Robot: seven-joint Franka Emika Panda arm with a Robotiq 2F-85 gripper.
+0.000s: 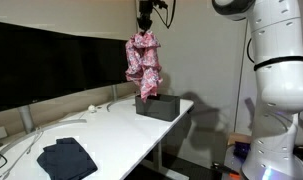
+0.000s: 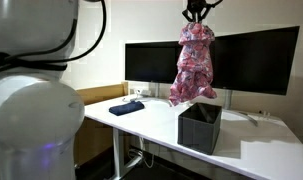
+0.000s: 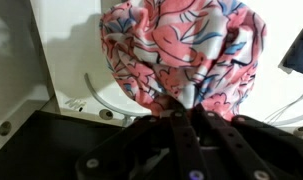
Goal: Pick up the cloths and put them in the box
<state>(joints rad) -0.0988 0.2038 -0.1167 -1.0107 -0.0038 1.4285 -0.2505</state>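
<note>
The pink floral cloth (image 1: 143, 65) (image 2: 194, 65) hangs bunched in the air, pinched at its top by the pincer (image 1: 145, 31) (image 2: 196, 17), whose fingers are closed tight on a gathered fold of the fabric. In the wrist view the cloth (image 3: 181, 55) fills the upper middle of the picture, and the dark fingers (image 3: 196, 135) meet where the fabric is drawn together at the pincer (image 3: 181, 113). The cloth drapes straight down over the box (image 1: 157, 108) (image 2: 197, 135), a low dark open-topped bin. In both exterior views the cloth's lowest folds reach about to the rim; whether they touch it cannot be told. The box stands near one end of the white bench (image 1: 111, 125) (image 2: 156, 119). The dark cloth (image 1: 66, 158) (image 2: 126, 108) lies folded flat on the bench, well apart from the box, towards the other end. Thin white cables (image 1: 99, 106) (image 3: 101, 96) trail over the bench along its back edge. Behind the bench stand large black monitors (image 1: 51, 60) (image 2: 261, 60) with dark screens. The white robot arm (image 1: 276, 60) (image 2: 31, 100) rises large in the foreground of both exterior views.
</note>
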